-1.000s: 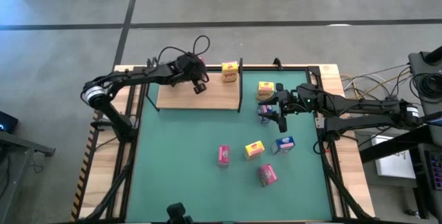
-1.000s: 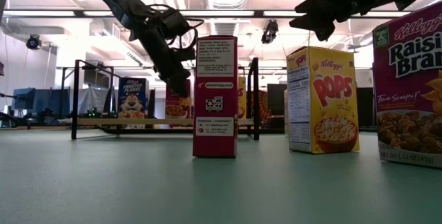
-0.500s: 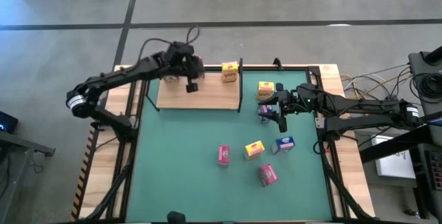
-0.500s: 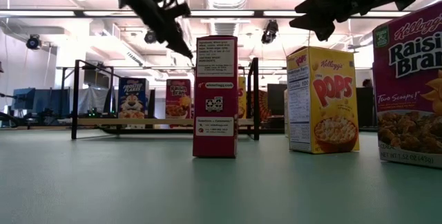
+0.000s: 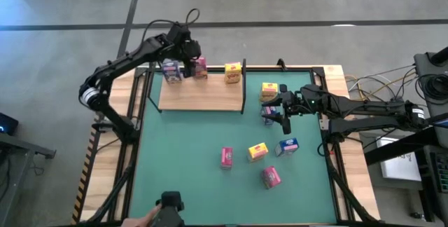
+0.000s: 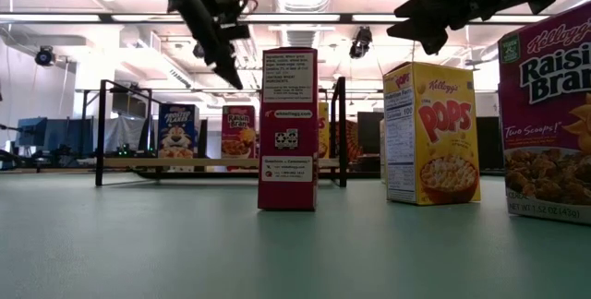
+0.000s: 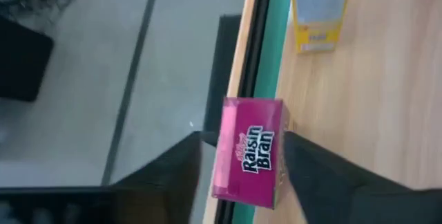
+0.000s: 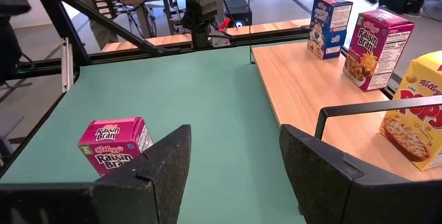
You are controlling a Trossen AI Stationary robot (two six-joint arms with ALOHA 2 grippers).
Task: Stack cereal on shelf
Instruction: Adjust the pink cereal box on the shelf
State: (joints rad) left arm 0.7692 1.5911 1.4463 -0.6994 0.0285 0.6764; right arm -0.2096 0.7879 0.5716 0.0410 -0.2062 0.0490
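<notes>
1. Nearest on the green table mat [image 5: 182, 185], a small pink printed cardboard cereal box [image 5: 271, 177] stands free, with another pink box [image 5: 226, 157], a yellow box [image 5: 257, 151] and a blue box [image 5: 288, 145] just behind it.
2. Probably such boxes are light, thin-walled and smooth. I would hold one by its two broad faces, near the middle, with mild pressure, because the card may dent or slip.
3. Farther on, the right pincer [image 8: 235, 133] hovers over the mat with its fingers wide apart and nothing between them. A second blue box [image 5: 268, 115] lies just beside it.
4. Farthest, the flat light-wood shelf [image 5: 203, 97] with black posts carries a blue, a pink Raisin Bran [image 7: 250, 148] and a yellow box along its far edge.
5. The left pincer [image 5: 185, 55] hangs above that pink box, fingers spread wider than it and not touching it.
</notes>
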